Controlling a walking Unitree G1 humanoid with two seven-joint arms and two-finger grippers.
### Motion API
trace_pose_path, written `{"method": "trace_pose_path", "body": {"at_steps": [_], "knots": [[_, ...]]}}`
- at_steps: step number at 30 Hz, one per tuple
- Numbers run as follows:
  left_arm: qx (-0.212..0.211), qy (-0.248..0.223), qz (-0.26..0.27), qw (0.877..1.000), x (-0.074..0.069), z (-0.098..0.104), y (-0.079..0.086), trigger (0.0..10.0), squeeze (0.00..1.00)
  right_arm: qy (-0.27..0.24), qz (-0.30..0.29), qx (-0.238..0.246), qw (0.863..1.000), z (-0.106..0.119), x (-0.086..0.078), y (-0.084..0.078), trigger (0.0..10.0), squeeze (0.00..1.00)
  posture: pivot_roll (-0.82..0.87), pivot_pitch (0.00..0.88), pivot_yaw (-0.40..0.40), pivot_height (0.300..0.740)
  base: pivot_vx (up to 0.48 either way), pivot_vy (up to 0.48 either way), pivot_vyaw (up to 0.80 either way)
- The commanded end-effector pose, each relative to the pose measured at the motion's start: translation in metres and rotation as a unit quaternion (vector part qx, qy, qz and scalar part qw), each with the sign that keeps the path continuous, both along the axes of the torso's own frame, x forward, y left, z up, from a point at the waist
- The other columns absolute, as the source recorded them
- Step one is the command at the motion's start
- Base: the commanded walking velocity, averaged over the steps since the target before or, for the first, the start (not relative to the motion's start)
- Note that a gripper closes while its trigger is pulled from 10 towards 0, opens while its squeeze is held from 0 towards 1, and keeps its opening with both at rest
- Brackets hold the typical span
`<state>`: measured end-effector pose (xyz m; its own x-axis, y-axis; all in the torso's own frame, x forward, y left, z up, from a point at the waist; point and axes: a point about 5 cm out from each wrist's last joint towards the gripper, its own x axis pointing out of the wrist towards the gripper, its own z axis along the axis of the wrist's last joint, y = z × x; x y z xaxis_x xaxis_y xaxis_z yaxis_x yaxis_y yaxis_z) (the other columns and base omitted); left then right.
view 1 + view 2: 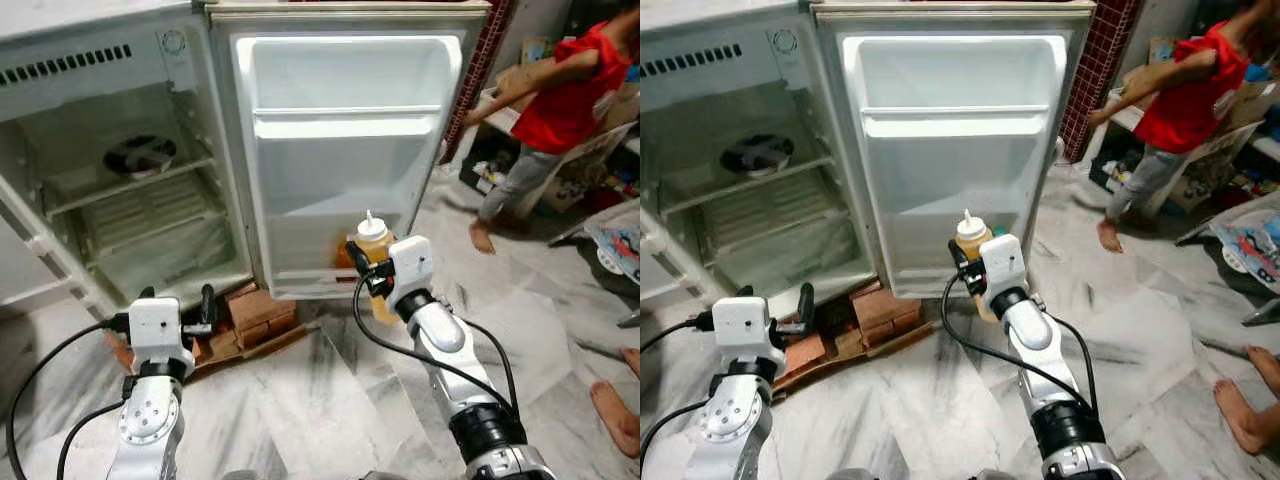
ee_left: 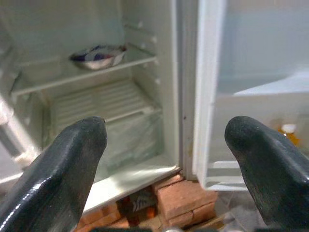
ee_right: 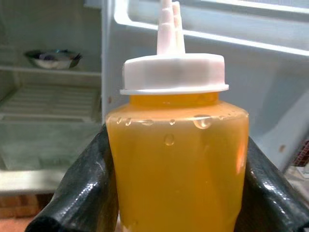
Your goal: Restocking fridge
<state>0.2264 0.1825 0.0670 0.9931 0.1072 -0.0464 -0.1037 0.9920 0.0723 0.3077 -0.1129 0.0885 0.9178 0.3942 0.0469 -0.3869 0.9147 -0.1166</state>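
Amber liquid fills the squeeze bottle (image 3: 176,159), white-capped and upright, clamped between the right gripper's (image 1: 372,270) black fingers (image 3: 79,193) just in front of the lowest shelf of the open fridge door (image 1: 350,150). The left gripper (image 1: 180,308) hangs low before the fridge (image 1: 110,150), its fingers (image 2: 63,164) spread wide with nothing between them. A bowl (image 2: 98,55) sits on an inner shelf. Red bricks (image 1: 260,312) prop the fridge. A person (image 1: 560,110) in red stands at the right.
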Motion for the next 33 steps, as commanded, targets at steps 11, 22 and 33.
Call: {"method": "trace_pose_path", "body": {"at_steps": [11, 22, 33], "knots": [[0.004, 0.001, -0.004, 1.0, -0.0004, -0.0004, 0.0001, 10.0, 0.0, -0.016, 0.012, 0.004, 1.0, 0.0037, -0.0015, 0.0019, 10.0, 0.0, 0.04, 0.024, 0.0, 0.74, 0.402, 0.0, 0.39], [0.004, 0.002, -0.007, 1.0, 0.0001, -0.0014, -0.0019, 10.0, 0.0, -0.012, 0.009, 0.004, 1.0, 0.0033, 0.0002, -0.0001, 10.0, 0.0, 0.04, 0.027, 0.0, 0.74, 0.393, 0.0, 0.32], [-0.002, 0.004, 0.005, 1.0, -0.0008, -0.0024, -0.0023, 10.0, 0.0, -0.008, 0.01, 0.007, 1.0, 0.0016, -0.0006, -0.0006, 10.0, 0.0, 0.04, 0.03, -0.001, 0.74, 0.28, 0.0, 0.0]]}}
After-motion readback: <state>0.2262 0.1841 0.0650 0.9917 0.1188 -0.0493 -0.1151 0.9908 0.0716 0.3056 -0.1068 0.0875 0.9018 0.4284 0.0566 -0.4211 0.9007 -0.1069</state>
